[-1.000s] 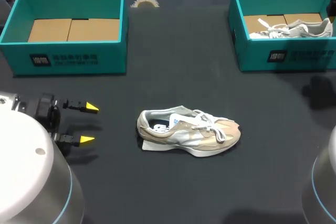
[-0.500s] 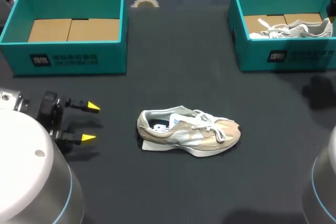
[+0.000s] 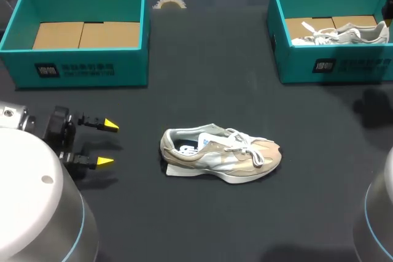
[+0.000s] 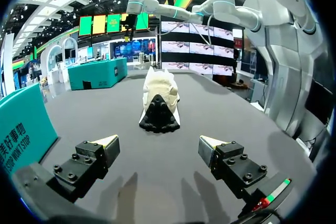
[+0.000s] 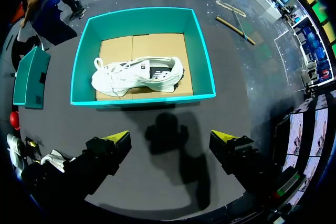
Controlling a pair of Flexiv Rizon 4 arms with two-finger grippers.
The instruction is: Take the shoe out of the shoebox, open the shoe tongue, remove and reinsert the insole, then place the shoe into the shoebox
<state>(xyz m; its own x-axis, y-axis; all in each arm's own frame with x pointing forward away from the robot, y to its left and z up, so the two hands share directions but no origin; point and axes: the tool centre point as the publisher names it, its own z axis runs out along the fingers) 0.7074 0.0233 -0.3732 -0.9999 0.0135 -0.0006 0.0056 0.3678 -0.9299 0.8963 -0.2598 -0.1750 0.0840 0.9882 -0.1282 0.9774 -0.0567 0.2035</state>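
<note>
Shoe (image 3: 221, 154) rests upright on the counter (image 3: 209, 78), heel toward the left end effector (image 3: 107, 143), which sits apart from the shoe, fingers spread and empty. Right end effector (image 5: 169, 137), well away from the shoe, is spread too.

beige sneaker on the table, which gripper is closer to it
Left. The left gripper is low over the table, open, facing the heel of the beige sneaker. The right gripper hangs high before the right shoebox, that sneaker partly in its view.
</note>
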